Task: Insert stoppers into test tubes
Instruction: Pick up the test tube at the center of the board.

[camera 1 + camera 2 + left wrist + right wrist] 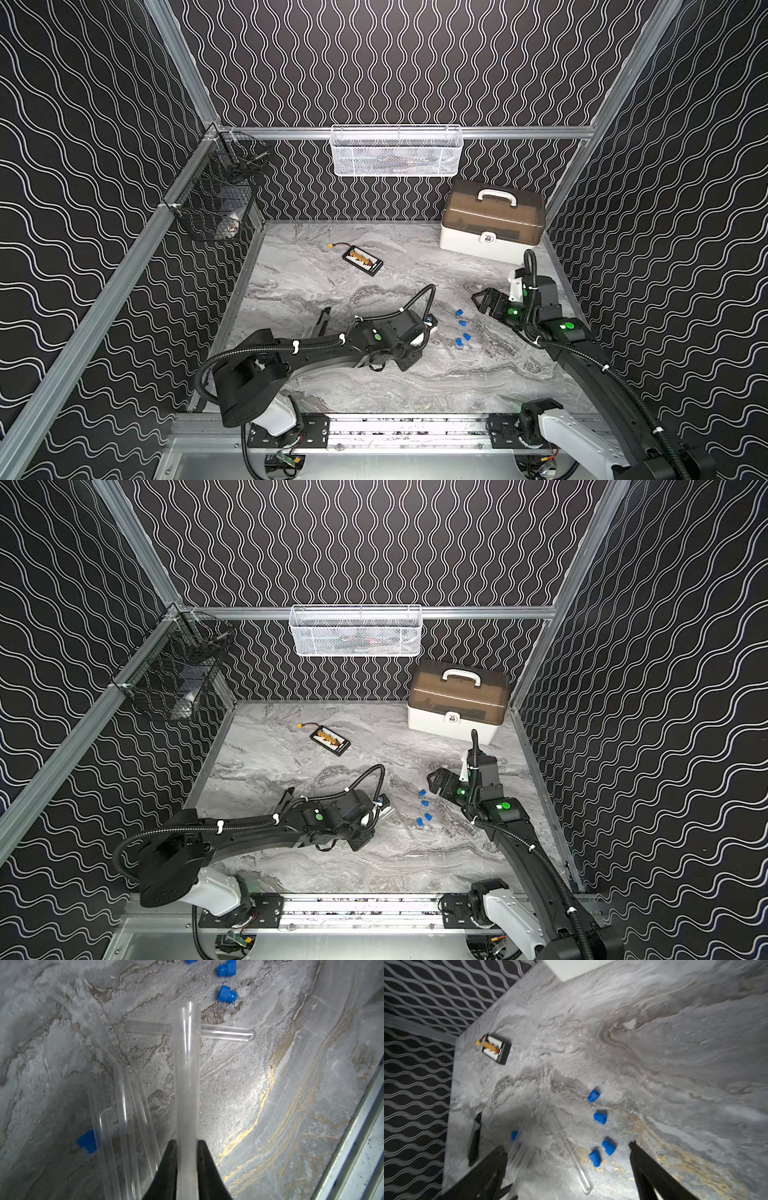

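Fingers of my left gripper are clamped on one test tube low on its length, open mouth pointing away, nothing in it yet. Right gripper hangs w/ fingers wide apart, empty, above the loose stoppers. Held tube is nearer me than the white case and to its left. Four stoppers lie almost straight in front of the case. Other tubes lie flat on the table below the held one, also left of the case. One more blue stopper shows beside them; can't tell if it's plugged in.

My guess: tube is light, stiff, slick, prob brittle, so no harder squeeze. Stopper is tiny, will roll or pop out; take it by the wide cap, ribbed end free.

Case is shut; can't read contents. White mesh basket above-left of the case holds flat stuff, unclear. Black wire basket, far left of the case, holds something pale.
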